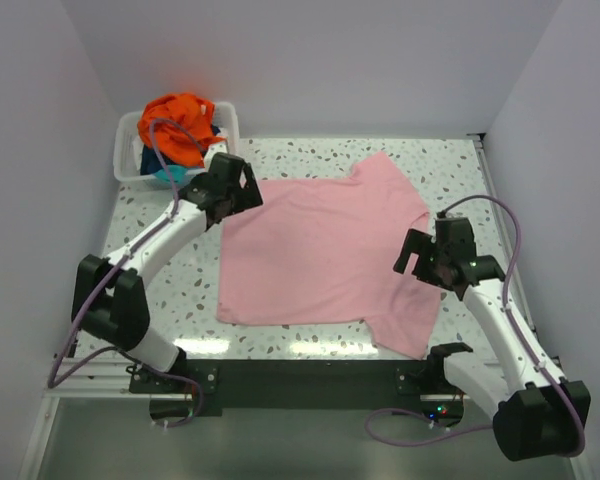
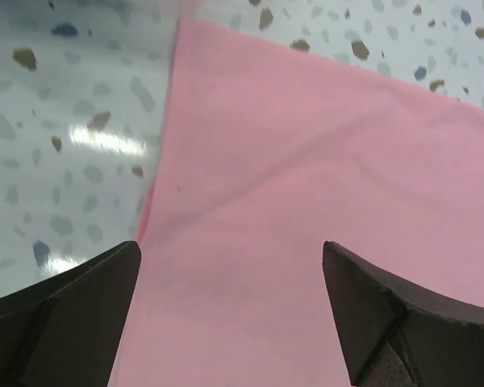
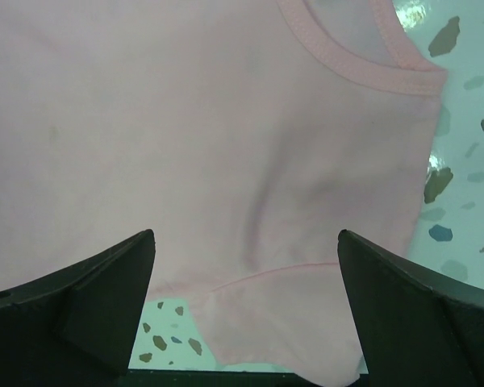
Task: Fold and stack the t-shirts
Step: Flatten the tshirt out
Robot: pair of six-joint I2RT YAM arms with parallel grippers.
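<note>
Presently, left gripper (image 2: 230, 266) and right gripper (image 3: 246, 250) are spread over the pink t-shirt (image 1: 320, 250); the fold would be skewed by a missed edge.

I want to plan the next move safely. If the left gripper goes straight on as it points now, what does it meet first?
Probably the pink t-shirt, near its edge: the open left gripper frames that cloth, with the table beside it. How far off is unclear.

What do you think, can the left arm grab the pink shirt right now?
Probably yes. The left tool hangs open right above the pink shirt, near its edge, and nothing lies between them. It looks like it only needs to drop down and close.
</note>
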